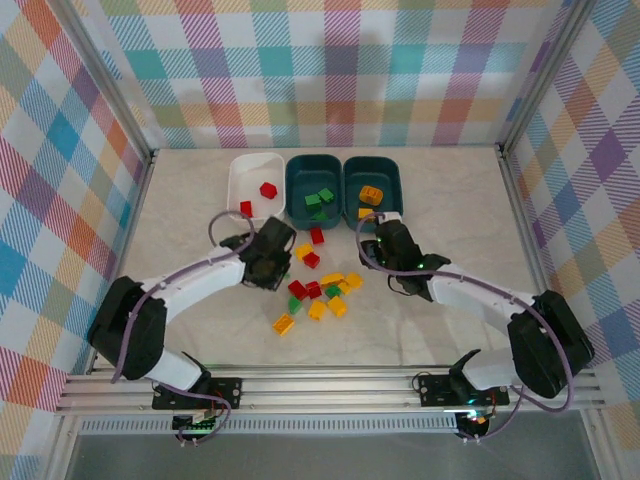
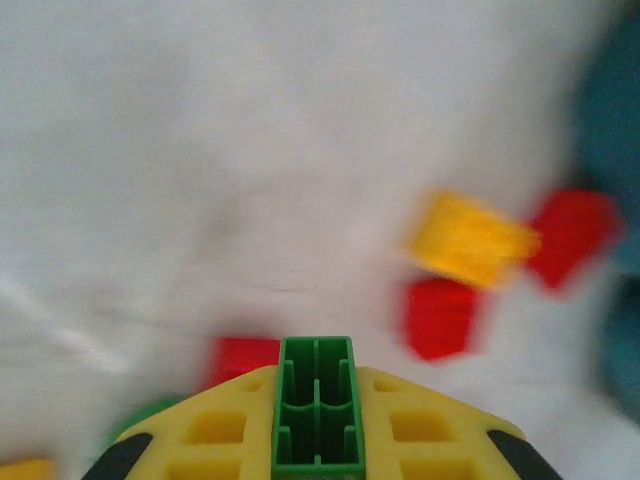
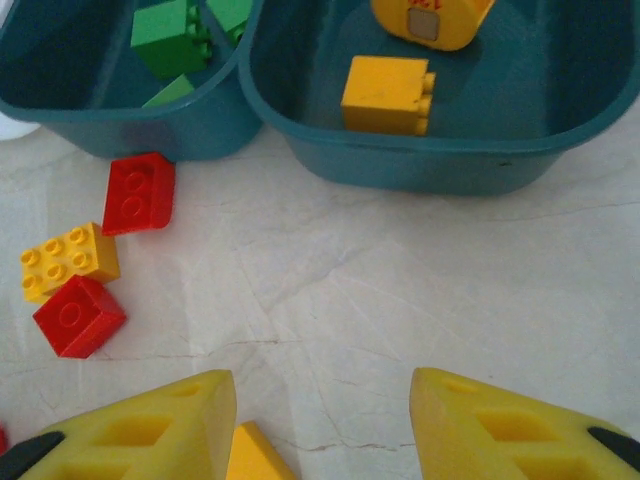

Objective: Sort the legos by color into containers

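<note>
- Left gripper (image 2: 316, 450): clenched on a green brick (image 2: 316, 400). The brick sits between the two yellow fingers with its hollow underside facing the wrist camera. Its long axis appears to run along the fingers.
- Key relation: in the top view, the green tub (image 1: 303, 172) lies ahead of the left gripper and slightly to its right, near but not under it. It is the middle of the three tubs and already holds green bricks. The carry therefore likely runs forward and rightward, past the white tub (image 1: 245, 172), which holds red bricks.
- Right gripper (image 3: 322, 400): released, jaws partly open and holding nothing. It hangs low over the table, just short of the yellow tub (image 3: 440, 165).
- A yellow brick (image 3: 255, 458) lies between the right fingers, nearer the left one (only a corner shows, cut off by the frame edge).
- The pile (image 1: 320, 290) of unsorted red, yellow and green bricks lies between the two arms.
- Hard to make out: the left wrist view is blurred. A teal patch at its right edge is probably a tub, but which one cannot be told.
</note>
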